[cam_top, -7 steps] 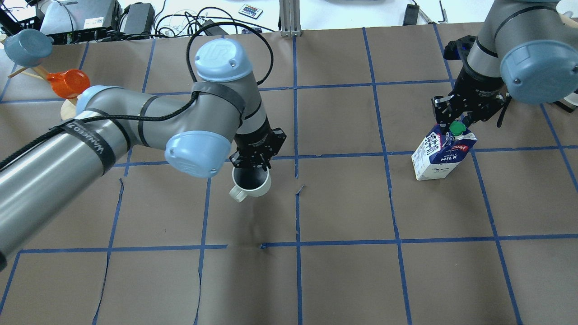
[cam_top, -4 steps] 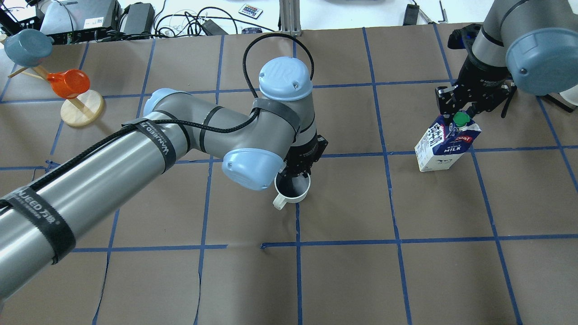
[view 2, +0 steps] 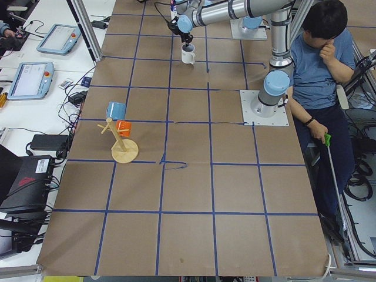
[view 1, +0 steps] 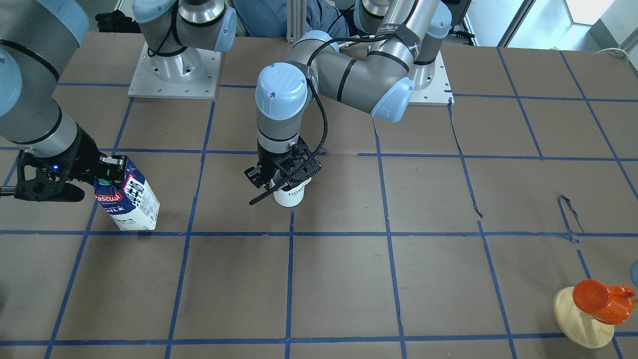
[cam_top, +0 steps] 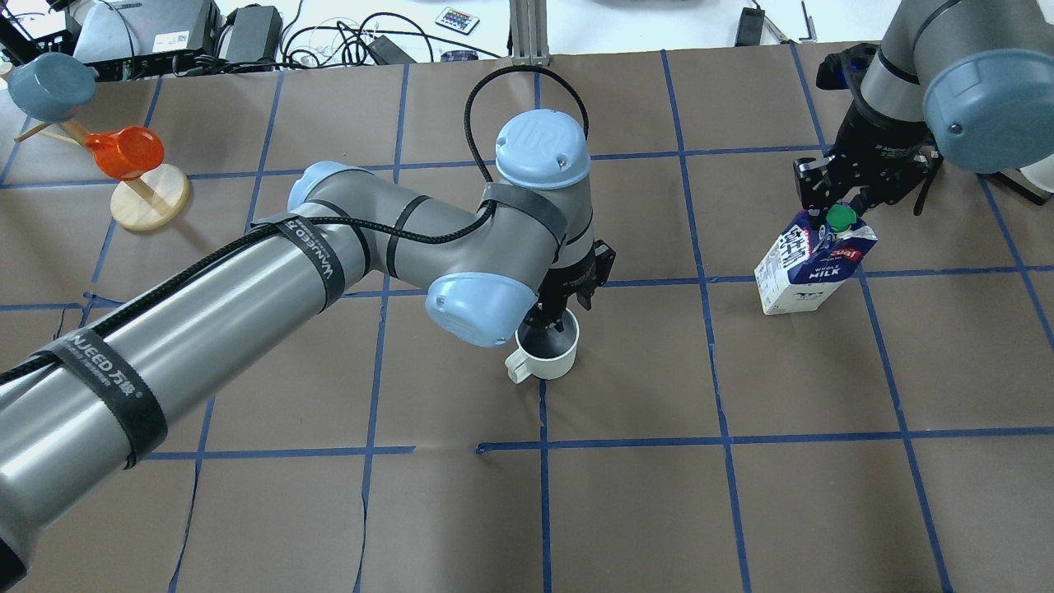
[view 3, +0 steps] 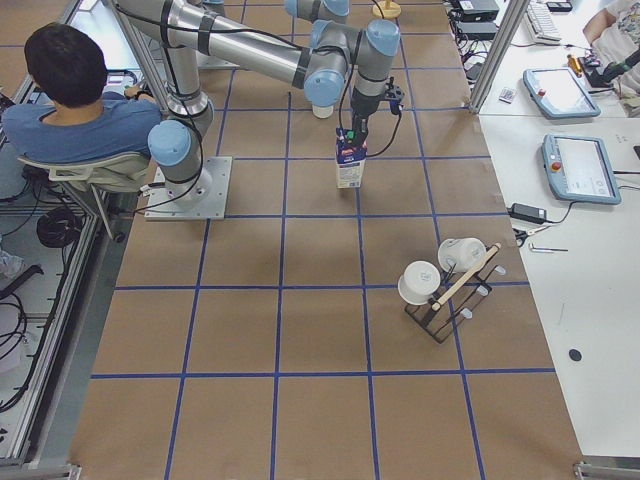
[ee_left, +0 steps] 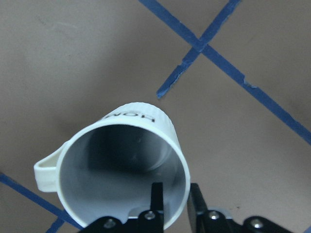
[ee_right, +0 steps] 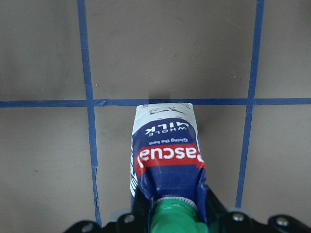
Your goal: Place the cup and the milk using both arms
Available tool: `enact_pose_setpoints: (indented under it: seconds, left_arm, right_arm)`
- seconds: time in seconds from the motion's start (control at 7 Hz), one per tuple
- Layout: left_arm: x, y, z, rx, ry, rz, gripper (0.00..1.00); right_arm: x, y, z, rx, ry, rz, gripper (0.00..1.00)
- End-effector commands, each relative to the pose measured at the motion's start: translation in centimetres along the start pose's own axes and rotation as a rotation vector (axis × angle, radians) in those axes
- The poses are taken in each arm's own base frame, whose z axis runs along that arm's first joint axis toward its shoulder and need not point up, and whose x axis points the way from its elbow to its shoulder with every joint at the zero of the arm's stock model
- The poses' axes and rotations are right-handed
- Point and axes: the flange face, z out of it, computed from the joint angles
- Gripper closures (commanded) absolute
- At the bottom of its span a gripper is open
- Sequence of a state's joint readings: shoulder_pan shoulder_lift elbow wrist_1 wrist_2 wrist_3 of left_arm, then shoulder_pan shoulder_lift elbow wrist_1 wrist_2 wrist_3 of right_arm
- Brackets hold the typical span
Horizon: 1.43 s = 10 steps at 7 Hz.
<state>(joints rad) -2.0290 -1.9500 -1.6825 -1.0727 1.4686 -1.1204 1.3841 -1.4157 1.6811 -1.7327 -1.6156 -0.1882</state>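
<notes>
The white ribbed cup stands upright near the table's middle, handle toward the left in the overhead view. My left gripper is opening at its rim, one finger inside and one outside, as the left wrist view shows. The cup shows dark lettering; it also shows in the front view. The blue and white milk carton leans tilted at the right. My right gripper is shut on its gable top at the green cap. The carton has its base at or just above the table.
An orange cup and a blue cup hang on a wooden stand with a round base at the far left. A rack with white cups stands beyond the carton. A seated operator is behind the robot bases. Blue tape lines grid the brown table.
My left arm has carried the cup to the right, about half a grid square. My right gripper shifted the carton slightly away from the robot early on, then held still.
</notes>
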Motion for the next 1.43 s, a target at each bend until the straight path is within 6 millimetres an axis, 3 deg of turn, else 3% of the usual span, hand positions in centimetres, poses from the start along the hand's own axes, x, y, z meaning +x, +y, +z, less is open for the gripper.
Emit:
enact_pose_setpoints:
  seconds: [0.0, 0.29, 0.57, 0.86, 1.14, 1.29]
  left_arm:
    - [-1.2, -6.1, -5.3, 0.019, 0.03, -0.036, 0.0]
    - [-5.5, -11.6, -12.2, 0.013, -0.011, 0.181, 0.0]
    - [-12.2, -16.9, -20.2, 0.064, -0.04, 0.353, 0.0]
    - [-15.5, -15.0, -25.1, 0.104, -0.033, 0.562, 0.0]
    - [-16.4, -14.5, -25.9, 0.114, -0.032, 0.625, 0.0]
    - [-16.0, -15.4, -26.0, 0.133, -0.021, 0.619, 0.0]
  right_arm:
    - [-1.6, 0.5, -0.3, -0.008, -0.049, 0.035, 0.77]
    - [-8.2, 1.4, -0.6, -0.005, -0.057, 0.052, 0.77]
    - [-15.3, 3.2, -0.4, -0.004, -0.046, 0.081, 0.78]
    - [-19.6, 4.7, 0.1, -0.018, -0.057, 0.105, 0.77]
    - [-21.0, 5.0, 0.6, -0.02, -0.083, 0.09, 0.77]
    - [-22.1, 5.2, 1.1, -0.028, -0.079, 0.067, 0.77]
